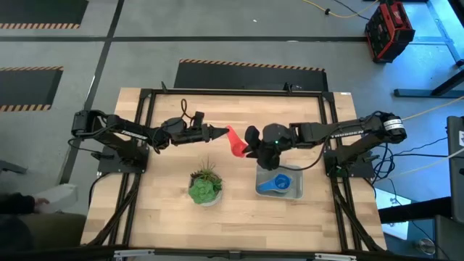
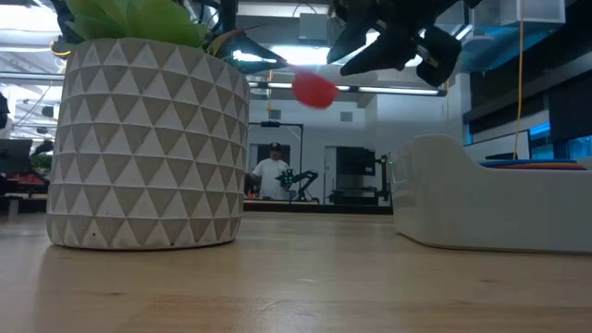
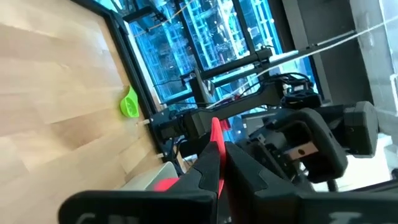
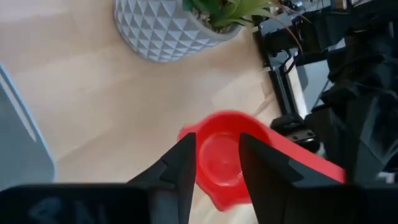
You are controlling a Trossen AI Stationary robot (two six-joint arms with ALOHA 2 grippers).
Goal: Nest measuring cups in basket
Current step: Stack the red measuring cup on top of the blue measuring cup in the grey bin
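Note:
A red measuring cup [image 1: 236, 143] hangs in the air above the middle of the table. My left gripper [image 1: 220, 133] is shut on its handle from the table's left. My right gripper [image 4: 216, 163] stands open over the cup's bowl [image 4: 219, 155], one finger on each side of the rim's near part; I cannot tell whether they touch it. The grey basket [image 1: 293, 190] rests on the table near the right, with a blue cup [image 1: 278, 182] lying in it. A green cup [image 3: 129, 104] lies on the table farther off in the left wrist view. My left gripper pinches the red cup's handle [image 3: 216, 138] between its two fingers. The fingers come level from the table's left and lie along the handle. The cup is lifted clear of the table, its bowl beyond the fingertips toward my right gripper.
A potted plant in a white triangle-patterned pot [image 1: 205, 187] stands near the table's front, left of the basket. Black frame rails [image 1: 232, 92] run along the table's far and side edges. A person [image 2: 274, 171] shows in the room beyond.

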